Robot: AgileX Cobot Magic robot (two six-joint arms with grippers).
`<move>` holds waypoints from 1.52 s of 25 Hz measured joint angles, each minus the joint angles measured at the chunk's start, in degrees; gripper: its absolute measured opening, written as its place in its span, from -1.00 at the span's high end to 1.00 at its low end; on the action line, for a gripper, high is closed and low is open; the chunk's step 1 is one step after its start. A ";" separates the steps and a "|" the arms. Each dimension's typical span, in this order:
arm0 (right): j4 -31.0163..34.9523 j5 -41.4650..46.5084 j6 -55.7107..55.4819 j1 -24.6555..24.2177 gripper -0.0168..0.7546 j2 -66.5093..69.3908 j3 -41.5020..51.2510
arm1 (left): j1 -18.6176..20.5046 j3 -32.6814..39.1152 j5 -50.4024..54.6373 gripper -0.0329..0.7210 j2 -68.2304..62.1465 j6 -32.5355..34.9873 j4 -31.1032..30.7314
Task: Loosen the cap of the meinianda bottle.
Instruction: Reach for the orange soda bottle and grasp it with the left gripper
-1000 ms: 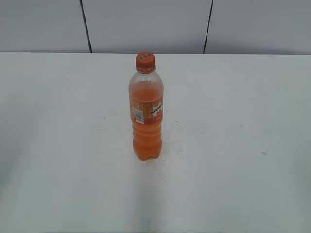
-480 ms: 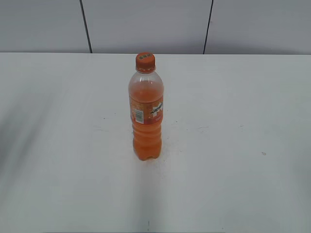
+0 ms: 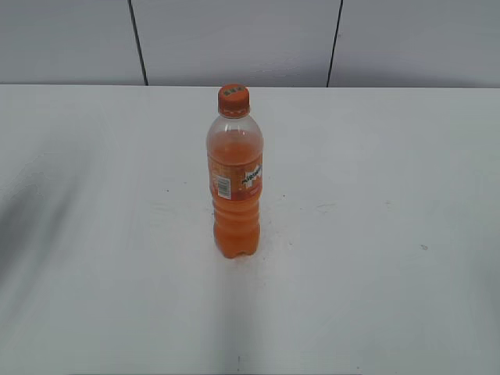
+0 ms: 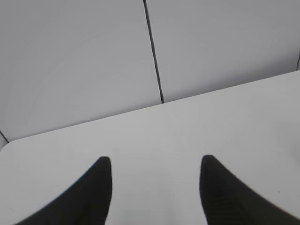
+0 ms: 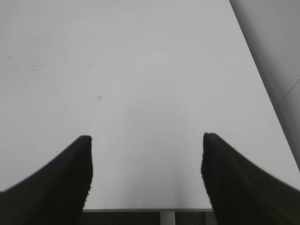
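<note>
The meinianda bottle (image 3: 234, 187) stands upright in the middle of the white table (image 3: 375, 297) in the exterior view, filled with orange drink and wearing an orange label with a white barcode patch. Its orange cap (image 3: 233, 100) sits on the neck. Neither arm shows in the exterior view. In the left wrist view my left gripper (image 4: 155, 161) is open above bare table, with nothing between its black fingers. My right gripper (image 5: 146, 139) is open wide in the right wrist view, also over bare table. The bottle does not show in either wrist view.
A grey panelled wall (image 3: 234, 39) with dark vertical seams runs behind the table. The right wrist view shows the table's near edge (image 5: 150, 209) and its right edge (image 5: 262, 84). A rounded table corner (image 4: 7, 143) lies at the left of the left wrist view.
The bottle has not moved. A soft shadow on the table's left side has grown and darkened.
</note>
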State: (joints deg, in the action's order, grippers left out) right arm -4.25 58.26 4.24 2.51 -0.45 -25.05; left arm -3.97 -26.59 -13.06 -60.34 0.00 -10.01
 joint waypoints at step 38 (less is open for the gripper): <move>0.00 0.00 -0.04 0.00 -0.45 0.00 0.00 | -0.10 -14.78 -47.16 -0.51 -38.51 -49.46 -80.98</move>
State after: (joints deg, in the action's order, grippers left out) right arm -4.25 58.26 4.20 2.51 -0.45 -25.05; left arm -4.06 -41.36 -60.23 -98.85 -49.46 -90.99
